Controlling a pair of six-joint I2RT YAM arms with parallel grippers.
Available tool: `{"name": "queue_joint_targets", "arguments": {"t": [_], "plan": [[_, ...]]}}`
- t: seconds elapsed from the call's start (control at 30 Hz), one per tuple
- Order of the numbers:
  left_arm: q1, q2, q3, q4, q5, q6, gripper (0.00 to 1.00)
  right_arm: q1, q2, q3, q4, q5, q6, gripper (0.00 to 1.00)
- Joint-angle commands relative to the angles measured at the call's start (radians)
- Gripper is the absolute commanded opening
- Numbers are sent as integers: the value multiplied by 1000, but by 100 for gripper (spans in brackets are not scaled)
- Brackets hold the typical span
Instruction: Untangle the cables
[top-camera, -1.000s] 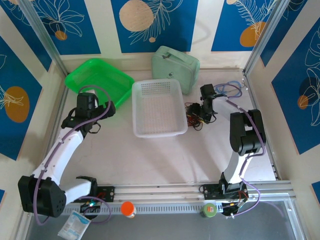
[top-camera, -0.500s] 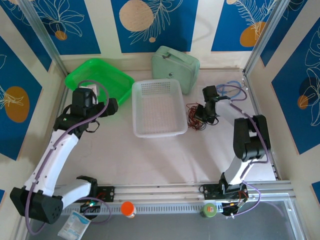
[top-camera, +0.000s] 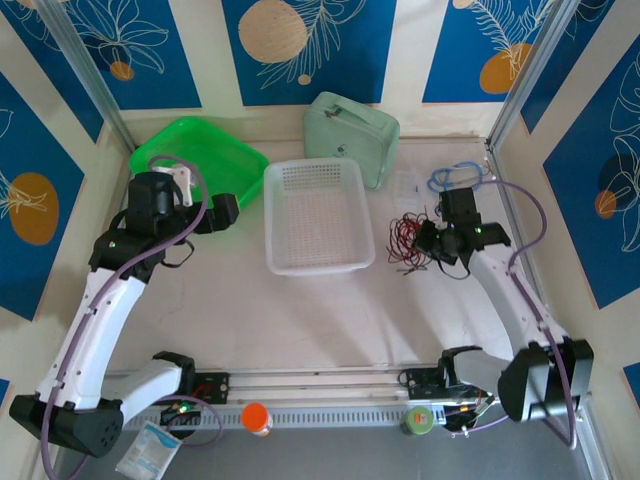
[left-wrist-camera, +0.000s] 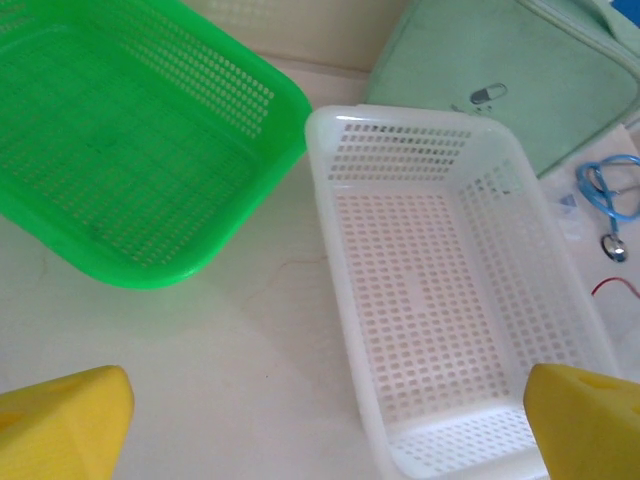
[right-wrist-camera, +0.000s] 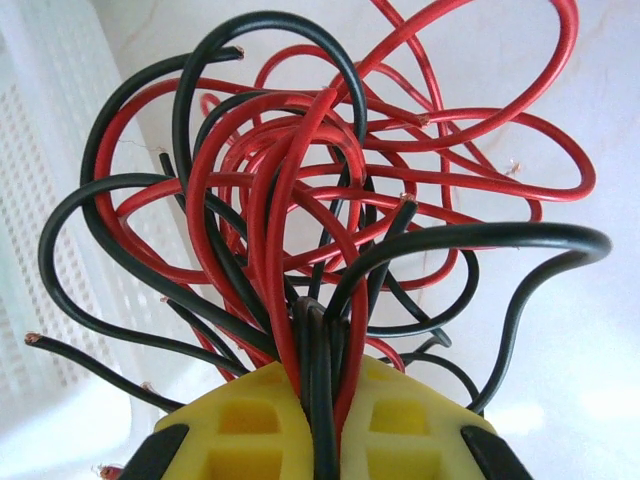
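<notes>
The right gripper (right-wrist-camera: 320, 405) has its 2 blocky yellow plastic fingers (right-wrist-camera: 240, 420) pressed tight together on the cables (right-wrist-camera: 330, 200), a bunch of thin, glossy red and black wires pinched at their base. From the grip the wires fan out in smooth loops and arcs that cross over one another, and a few cut ends show bare copper strands.

From the top camera, the tangle sits over the pale, smooth table (top-camera: 300, 320), just beside the right rim of the white basket (top-camera: 318, 266) and between it and the right arm. Whether the wires rest on the surface or hang just above it cannot be told.

The white basket is a rectangular plastic tray with rounded corners, its floor and walls pierced by a fine grid of slots. A green basket (top-camera: 245, 160) of the same perforated plastic lies tilted at the far left, near it but apart. Behind the white basket rests a mint-green soft pouch (top-camera: 352, 135) with a zipper. A light-blue stethoscope (top-camera: 455, 178), thicker than the wires, curls at the far right.

The left gripper (left-wrist-camera: 325, 420) hangs above the table between the 2 baskets, its jaws spread wide with nothing between them.
</notes>
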Motion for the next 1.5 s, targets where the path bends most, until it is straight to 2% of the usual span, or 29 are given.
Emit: {"name": "queue_joint_targets", "arguments": {"t": [0.0, 0.13, 0.27, 0.43, 0.57, 0.8, 0.97, 1.1, 1.17, 1.27, 1.33, 1.4, 1.47], "plan": [[-17, -6, 42, -48, 82, 17, 100, 44, -86, -40, -102, -73, 8, 0], [-35, 1, 51, -64, 122, 14, 100, 146, -166, -107, -139, -119, 89, 0], [-70, 10, 52, -87, 137, 14, 100, 312, -195, -172, -149, -101, 202, 0], [-131, 25, 41, -127, 102, 34, 100, 541, -161, -200, -140, -58, 296, 0], [-166, 23, 2, -115, 83, 15, 100, 668, -87, -187, -63, -48, 320, 0], [-210, 9, -62, -119, 63, -47, 97, 757, 84, -113, 122, -58, 344, 0], [-248, -10, -124, -137, 65, -95, 95, 765, 213, -63, 266, -84, 348, 0], [-301, -1, -190, -132, 70, -128, 95, 769, 301, -11, 277, -128, 328, 0], [-337, 14, -232, -104, 83, -155, 94, 770, 326, 1, 261, -134, 324, 15], [-402, 43, -299, -29, 105, -206, 93, 770, 305, -16, 235, -126, 330, 48], [-453, 74, -336, 32, 112, -239, 93, 770, 265, -29, 207, -102, 332, 62], [-501, 108, -362, 85, 116, -265, 92, 763, 218, -38, 169, -75, 329, 70], [-552, 143, -381, 130, 105, -291, 90, 755, 171, -46, 132, -56, 323, 72]]}}
